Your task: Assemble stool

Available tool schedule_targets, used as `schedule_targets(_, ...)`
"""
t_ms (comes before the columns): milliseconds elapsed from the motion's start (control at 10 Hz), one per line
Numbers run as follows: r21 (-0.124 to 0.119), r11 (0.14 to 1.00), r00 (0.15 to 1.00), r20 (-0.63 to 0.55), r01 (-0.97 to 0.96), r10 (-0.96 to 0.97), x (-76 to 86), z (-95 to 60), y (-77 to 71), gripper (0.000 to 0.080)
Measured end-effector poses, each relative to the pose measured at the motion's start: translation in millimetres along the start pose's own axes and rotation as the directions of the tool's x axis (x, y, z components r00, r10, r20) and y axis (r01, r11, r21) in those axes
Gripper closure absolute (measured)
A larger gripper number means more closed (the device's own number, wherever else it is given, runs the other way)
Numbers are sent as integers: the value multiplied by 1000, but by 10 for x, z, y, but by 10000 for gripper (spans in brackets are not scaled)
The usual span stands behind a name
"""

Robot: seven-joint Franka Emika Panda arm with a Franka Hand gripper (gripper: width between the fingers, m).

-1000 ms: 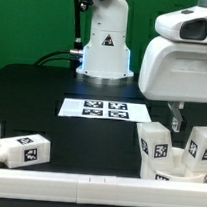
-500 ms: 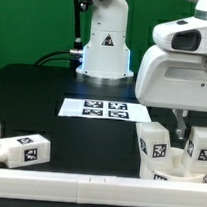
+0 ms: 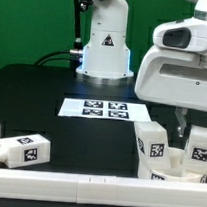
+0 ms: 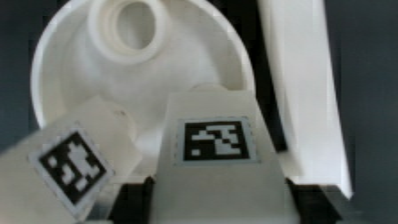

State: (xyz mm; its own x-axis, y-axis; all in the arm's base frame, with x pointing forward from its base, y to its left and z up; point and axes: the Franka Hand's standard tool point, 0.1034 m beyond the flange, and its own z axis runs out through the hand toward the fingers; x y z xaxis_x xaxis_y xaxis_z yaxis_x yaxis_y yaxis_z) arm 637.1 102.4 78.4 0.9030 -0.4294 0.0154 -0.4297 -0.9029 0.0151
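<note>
The gripper (image 4: 217,196) pinches a leg (image 4: 222,140) on the seat disc (image 4: 107,75)

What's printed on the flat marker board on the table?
The marker board is white with black-and-white square tags, clearest in the exterior view.

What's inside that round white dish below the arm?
Inside the round white plastic seat disc: a raised ring socket, apparently a stubby white tagged leg clamped by the end effector and a second leg. The floor under them is hidden.
</note>
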Motion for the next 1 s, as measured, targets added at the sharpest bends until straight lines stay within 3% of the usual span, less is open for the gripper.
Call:
schedule_targets(100,2,989,989,-3,-150,150,0,2,-9,465)
schedule_targets(200,24,942,942,0,-335,335,12,5,-37,465)
schedule_targets(300,77,874,877,19,-480,480,50,6,-43,465)
schedule_targets(400,105,804,810,48,-586,584,52,6,-8,465)
schedule_targets(700,89,696,702,60,-712,710,31,8,-17,464)
schedule_targets(800,84,594,600,87,-800,796,39,8,-4,464)
schedule_targets(1000,53,289,294,141,-956,945,65,15,23,464)
